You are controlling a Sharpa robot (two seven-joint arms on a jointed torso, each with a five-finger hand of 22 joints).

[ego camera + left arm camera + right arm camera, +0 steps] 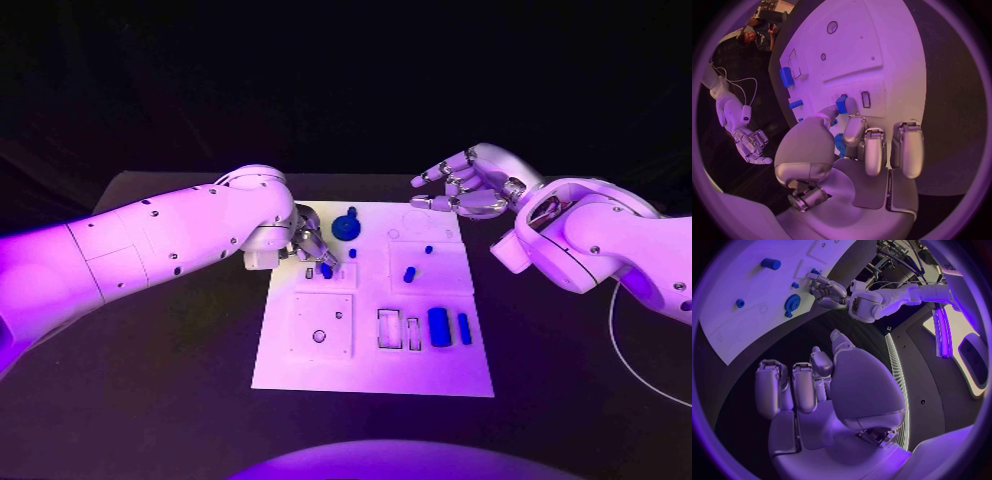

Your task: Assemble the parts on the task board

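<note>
We see the left hand (306, 243) low over the task board (433, 375), thumb and a finger pinching a small blue part (841, 104) at their tips, beside a small slot; in the head view, most of that part shows below the fingertips. The right hand (464, 185) hovers off the board's far corner, fingers curled, holding nothing. A round blue part (346, 226) sits just beyond the left hand.
</note>
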